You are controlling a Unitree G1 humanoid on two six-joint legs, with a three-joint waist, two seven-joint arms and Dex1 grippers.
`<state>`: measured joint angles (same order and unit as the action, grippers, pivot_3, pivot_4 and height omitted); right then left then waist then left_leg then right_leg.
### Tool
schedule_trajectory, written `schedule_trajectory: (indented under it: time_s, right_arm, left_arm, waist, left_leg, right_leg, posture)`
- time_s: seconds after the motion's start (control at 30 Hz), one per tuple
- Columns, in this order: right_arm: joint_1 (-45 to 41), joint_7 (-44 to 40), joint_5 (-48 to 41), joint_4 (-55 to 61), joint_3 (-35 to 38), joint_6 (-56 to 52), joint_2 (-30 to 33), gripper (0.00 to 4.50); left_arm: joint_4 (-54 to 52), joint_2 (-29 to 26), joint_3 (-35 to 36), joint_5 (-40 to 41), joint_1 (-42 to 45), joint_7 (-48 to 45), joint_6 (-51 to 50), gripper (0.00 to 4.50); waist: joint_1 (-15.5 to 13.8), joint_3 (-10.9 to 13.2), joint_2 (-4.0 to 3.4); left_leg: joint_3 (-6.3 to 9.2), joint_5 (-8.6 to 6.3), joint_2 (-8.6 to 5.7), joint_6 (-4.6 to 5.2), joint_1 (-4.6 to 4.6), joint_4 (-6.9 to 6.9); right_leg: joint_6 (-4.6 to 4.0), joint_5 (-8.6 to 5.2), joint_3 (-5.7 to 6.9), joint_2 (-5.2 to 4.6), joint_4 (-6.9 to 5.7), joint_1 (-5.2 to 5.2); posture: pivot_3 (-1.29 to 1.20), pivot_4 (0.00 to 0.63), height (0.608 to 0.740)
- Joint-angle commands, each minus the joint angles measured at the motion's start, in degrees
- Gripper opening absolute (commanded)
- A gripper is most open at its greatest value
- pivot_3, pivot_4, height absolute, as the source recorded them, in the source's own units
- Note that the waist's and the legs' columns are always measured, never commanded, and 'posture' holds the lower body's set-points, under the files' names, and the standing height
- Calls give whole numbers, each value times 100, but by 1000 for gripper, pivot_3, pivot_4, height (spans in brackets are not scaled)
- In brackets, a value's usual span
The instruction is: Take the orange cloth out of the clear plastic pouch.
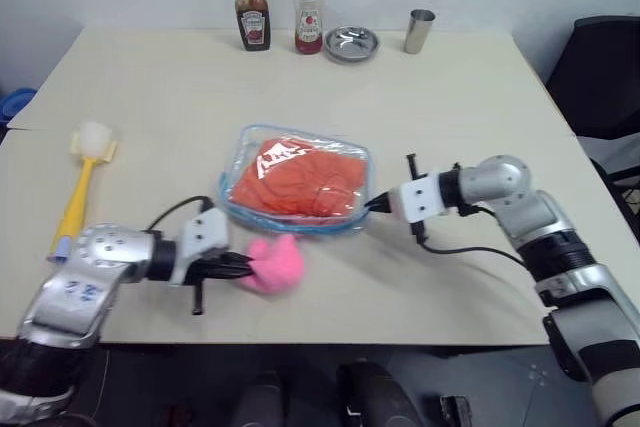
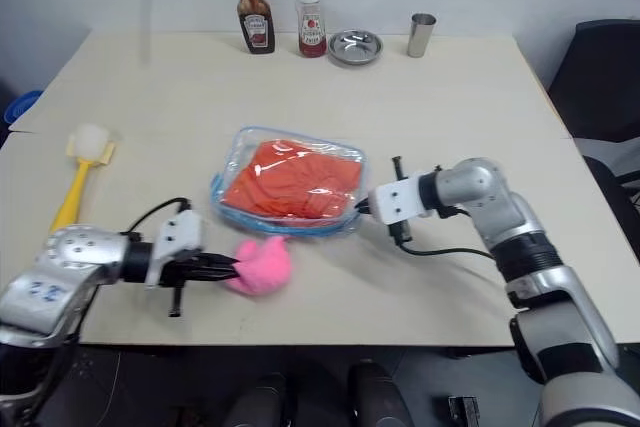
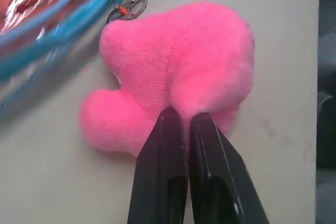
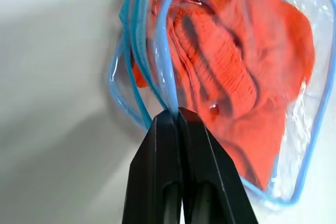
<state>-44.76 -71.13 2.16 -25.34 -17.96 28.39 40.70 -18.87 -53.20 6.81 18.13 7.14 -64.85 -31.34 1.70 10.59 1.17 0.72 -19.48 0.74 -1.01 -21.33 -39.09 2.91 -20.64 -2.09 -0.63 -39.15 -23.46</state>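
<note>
**Both claws clamped, cloth in pouch**

Right gripper (image 1: 377, 204) pinches the blue edge of the clear pouch (image 1: 352, 219) at frame centre; the orange cloth (image 1: 298, 182) sits inside it. Left gripper (image 1: 244, 265) is clenched on the pink plush (image 1: 278, 262), just below the pouch on the table (image 1: 450, 107).

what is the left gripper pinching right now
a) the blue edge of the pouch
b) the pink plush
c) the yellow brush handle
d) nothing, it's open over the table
b: the left gripper has its fingers shut on the edge of the pink plush, which lies on the table beside the clear plastic pouch; it is the right gripper that is shut on the pouch's blue edge.
</note>
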Motion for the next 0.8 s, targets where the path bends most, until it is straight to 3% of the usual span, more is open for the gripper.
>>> schedule_trajectory:
  time_s: [0.03, 0.23, 0.6, 0.67, 0.7, 0.8]
  right_arm:
    - [376, -215, -403, 650, 272, 142, 315, 21]
    - [1211, -577, -1405, 1702, 701, -180, 794, 21]
    - [1635, -252, -1348, 1994, 908, -530, 882, 21]
    - [1692, -60, -1317, 2068, 967, -739, 844, 425]
    - [1724, 23, -1330, 2110, 1000, -898, 839, 615]
    - [1881, 95, -1486, 2325, 1105, -1238, 923, 1616]
  left_arm:
    - [-93, -225, 1025, 328, -387, 50, -148, 0]
    - [592, -574, 1985, 317, -793, 10, 50, 0]
    - [601, -483, 1577, 463, -799, 81, 202, 0]
    - [523, -328, 1423, 588, -643, 314, -82, 0]
    - [494, -265, 1401, 702, -573, 379, -251, 519]
    - [381, -260, 1403, 863, -622, 325, -405, 1382]
  waist:
    - [-7, 1, -1]
    - [-8, 4, -6]
    - [4, 5, -8]
    - [-1, 5, -8]
    - [-3, 5, -8]
    - [-6, 5, -8]
  left_leg:
    - [0, -1, 0, 3, -1, 0]
    - [5, -5, 0, 8, -2, 2]
    - [3, -6, 0, 8, 2, 8]
    - [3, -6, 0, 8, 2, 8]
    - [3, -6, 0, 8, 2, 8]
    - [4, -6, 0, 8, -1, 6]
  right_leg:
    - [0, 0, 1, -1, 2, 0]
    - [0, 0, 6, -1, 4, 1]
    - [-1, 0, 4, -1, 5, 2]
    - [-1, 0, 4, -1, 5, 2]
    - [-1, 0, 4, -1, 4, 2]
    - [-1, 0, 5, 0, 3, 2]
  posture:
    - [0, 150, 740]
    - [0, 150, 740]
    - [0, 150, 740]
    - [0, 150, 740]
    - [0, 150, 740]
    - [0, 150, 740]
